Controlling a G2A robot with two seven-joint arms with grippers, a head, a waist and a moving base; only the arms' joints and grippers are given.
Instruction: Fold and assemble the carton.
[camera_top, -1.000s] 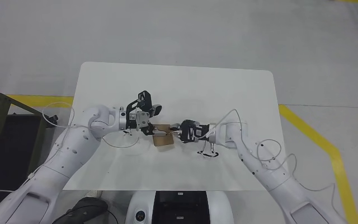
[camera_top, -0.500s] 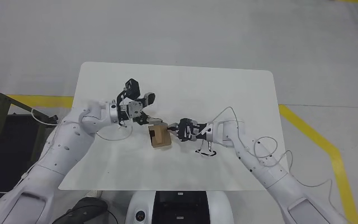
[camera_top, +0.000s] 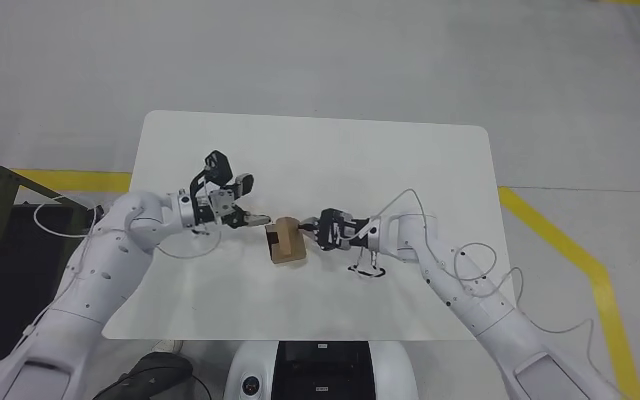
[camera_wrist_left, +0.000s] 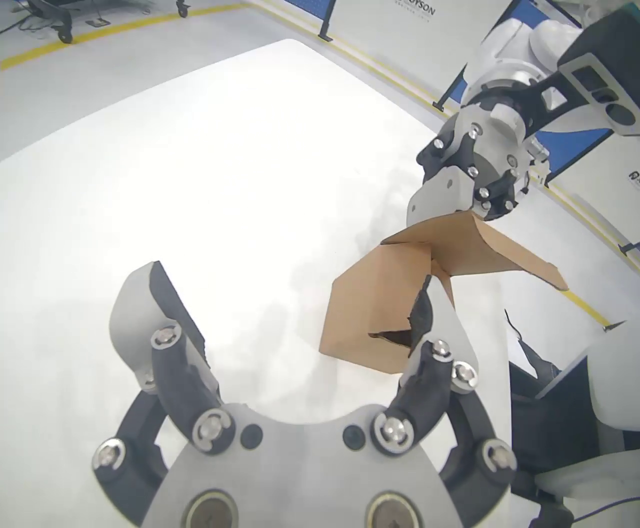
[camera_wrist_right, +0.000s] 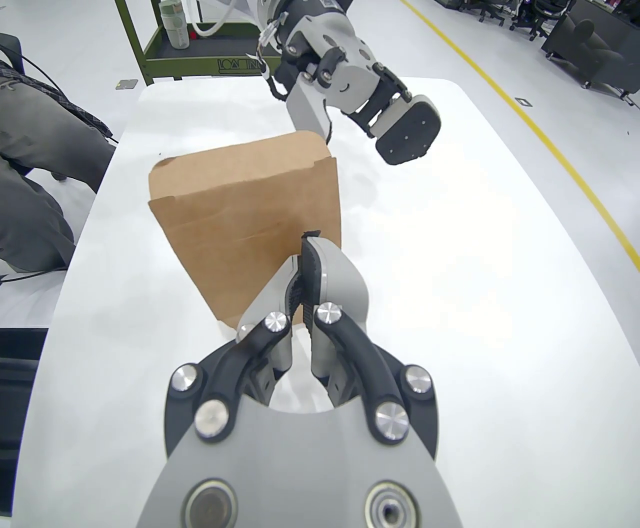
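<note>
Brown cardboard carton (camera_top: 286, 242), partly folded, stands on the white surface (camera_top: 400, 170), toward 6 o'clock from the surface centre in the top view. One flap juts out, not tucked in.

Right gripper (camera_top: 313, 229) is at the carton's 3 o'clock, clenched on the edge of a carton panel. In the right wrist view the pads are pressed together on the cardboard.

Left gripper (camera_top: 250, 216) is at the carton's 10 o'clock, released, fingers spread with nothing between them. One fingertip is just beside the carton's side; contact cannot be judged.
</note>
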